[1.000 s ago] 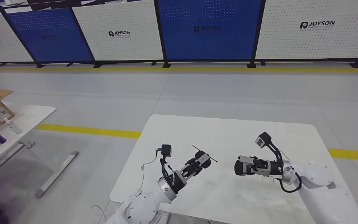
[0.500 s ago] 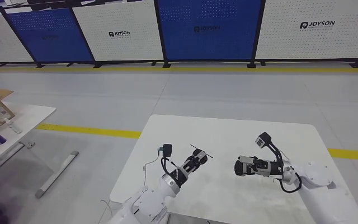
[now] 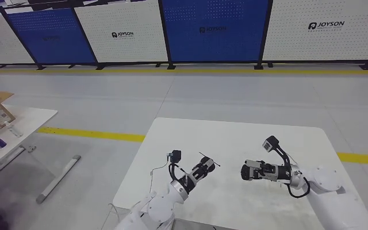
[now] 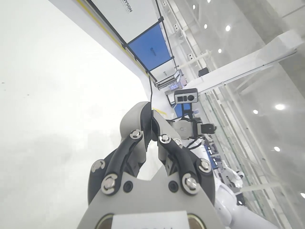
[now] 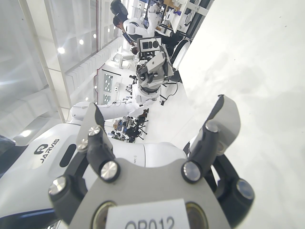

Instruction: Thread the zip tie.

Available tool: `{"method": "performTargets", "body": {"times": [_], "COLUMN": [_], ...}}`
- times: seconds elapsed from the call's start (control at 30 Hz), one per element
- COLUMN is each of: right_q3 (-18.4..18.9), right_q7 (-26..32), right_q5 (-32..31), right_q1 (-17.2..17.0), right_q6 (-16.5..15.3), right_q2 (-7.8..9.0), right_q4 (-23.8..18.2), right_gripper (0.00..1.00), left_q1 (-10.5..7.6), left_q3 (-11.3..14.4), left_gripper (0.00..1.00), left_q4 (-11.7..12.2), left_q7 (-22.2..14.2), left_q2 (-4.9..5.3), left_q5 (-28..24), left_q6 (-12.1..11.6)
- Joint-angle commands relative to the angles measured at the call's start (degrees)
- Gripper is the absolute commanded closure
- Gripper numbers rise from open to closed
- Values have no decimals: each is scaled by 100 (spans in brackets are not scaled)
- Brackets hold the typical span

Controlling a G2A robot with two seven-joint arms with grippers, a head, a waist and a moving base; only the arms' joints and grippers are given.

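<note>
Pinching zip tie [image 4: 150,89] between left gripper [image 4: 150,115] tips, strip poking beyond | right gripper [image 5: 159,107] spread wide, well apart.

The zip tie [image 4: 150,89] was a thin, straight black strip, not looped. It was pinched in the closed left gripper [image 4: 150,113], one end sticking out past the tips, over the white table [image 3: 241,138].

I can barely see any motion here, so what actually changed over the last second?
The left arm shifted slightly toward the right arm. Nothing was taken or let go: the left tool still pinches the thin black zip tie, and the right tool stayed open and still.
</note>
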Motion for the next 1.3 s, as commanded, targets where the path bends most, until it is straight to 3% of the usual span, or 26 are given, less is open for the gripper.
{"method": "performTargets", "body": {"times": [0.0,0.13,0.5,0.6,0.67,0.8,0.9,0.97,1.27], "right_q3": [0,0,-15,57,105,68,-103,-212,-200], "right_q7": [0,0,-45,151,635,635,635,635,635], "right_q5": [0,0,-76,-569,-651,-1461,-2170,-2132,-2066], "right_q1": [0,0,-23,58,174,389,645,721,730], "right_q6": [0,0,21,236,467,745,1149,1287,1296], "right_q2": [0,0,2,72,118,273,420,472,476], "right_q4": [0,0,-92,-275,-390,-655,-726,-771,-758], "right_gripper": [0,0,0,0,0,0,0,0,0], "left_q1": [-14,-126,-126,-126,-126,-126,-126,-126,-126], "left_q3": [4,62,62,62,62,62,62,62,62], "left_gripper": [100,100,100,100,100,100,100,100,100], "left_q4": [91,239,239,239,239,239,239,239,239], "left_q7": [-131,-63,-63,-63,-63,-63,-63,-63,-63], "left_q2": [11,-30,-30,-30,-30,-30,-30,-30,-30], "left_q5": [137,-109,-109,-109,-109,-109,-109,-109,-109], "left_q6": [12,-15,-15,-15,-15,-15,-15,-15,-15]}}
